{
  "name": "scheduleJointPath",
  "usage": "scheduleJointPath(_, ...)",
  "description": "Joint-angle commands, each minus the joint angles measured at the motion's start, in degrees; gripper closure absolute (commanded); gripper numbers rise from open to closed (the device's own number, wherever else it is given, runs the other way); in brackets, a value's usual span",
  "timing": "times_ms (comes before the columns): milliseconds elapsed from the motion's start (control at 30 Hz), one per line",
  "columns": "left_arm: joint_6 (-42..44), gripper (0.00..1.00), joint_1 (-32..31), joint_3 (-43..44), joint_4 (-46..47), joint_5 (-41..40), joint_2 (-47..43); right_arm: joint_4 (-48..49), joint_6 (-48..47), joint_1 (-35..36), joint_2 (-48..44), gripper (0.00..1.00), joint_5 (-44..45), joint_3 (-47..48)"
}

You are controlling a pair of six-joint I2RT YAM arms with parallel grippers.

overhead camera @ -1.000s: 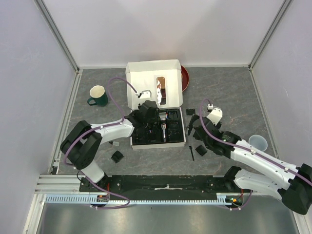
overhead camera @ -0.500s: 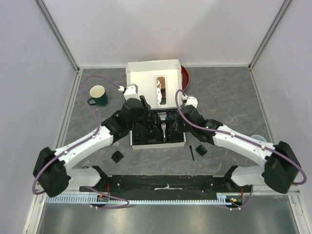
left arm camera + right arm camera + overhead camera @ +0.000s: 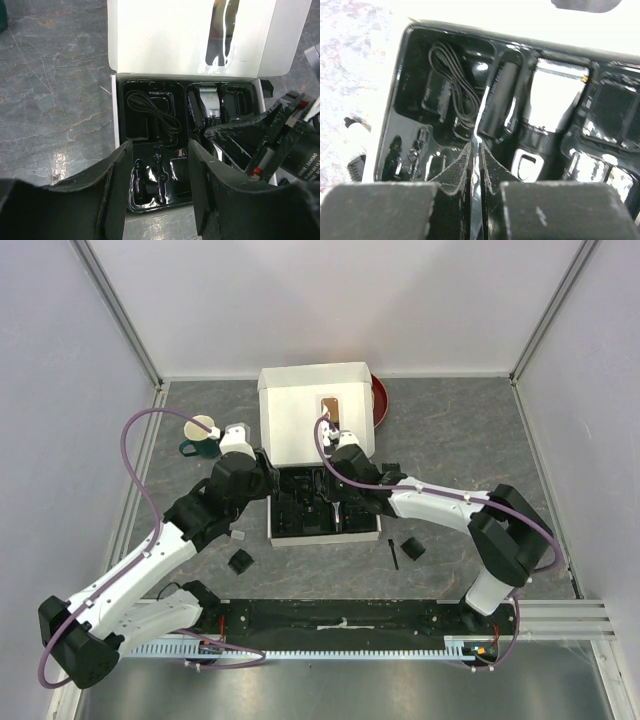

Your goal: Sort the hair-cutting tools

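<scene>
White lettering showing on right arm housing, reading roughly "DAMIAO"; remaining characters blurring out. Nothing else reading legibly.

The left gripper has drawn back off the black moulded plastic tray in the white cardboard box, toward the counter's left edge, its arm stretching out. The right gripper has crossed from the right side to over the tray's middle.

Glossy black plastic tray, matt white cardboard lid, silvery metal clipper head, smooth marbled tabletop
</scene>
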Motion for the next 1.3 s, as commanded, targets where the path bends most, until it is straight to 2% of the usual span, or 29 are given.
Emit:
scheduleJointPath(0,2.34,0.45,0.16,0.16,-0.85,1.55,-0.78,5.12,-1.19,0.79,3.19,0.85,-1.43,4.56)
scheduleJointPath(267,2.51,0.44,0.25,-0.98,0.21,2.26,0.98,4.51,-2.24,0.79,7.23,0.76,2.44,6.23)
scheduleJointPath(767,2.43,0.43,0.51,-1.33,0.56,0.77,2.92,7.06,-3.12,0.88,4.07,0.72,6.12,4.91)
scheduleJointPath(1033,2.52,0.42,0.69,-1.86,0.92,0.50,3.35,2.13,-5.41,1.05,9.08,0.74,7.97,8.95)
scheduleJointPath(1267,2.34,0.42,0.69,-2.13,0.83,-0.02,3.44,-2.43,-5.50,1.40,12.95,0.83,8.94,11.50)
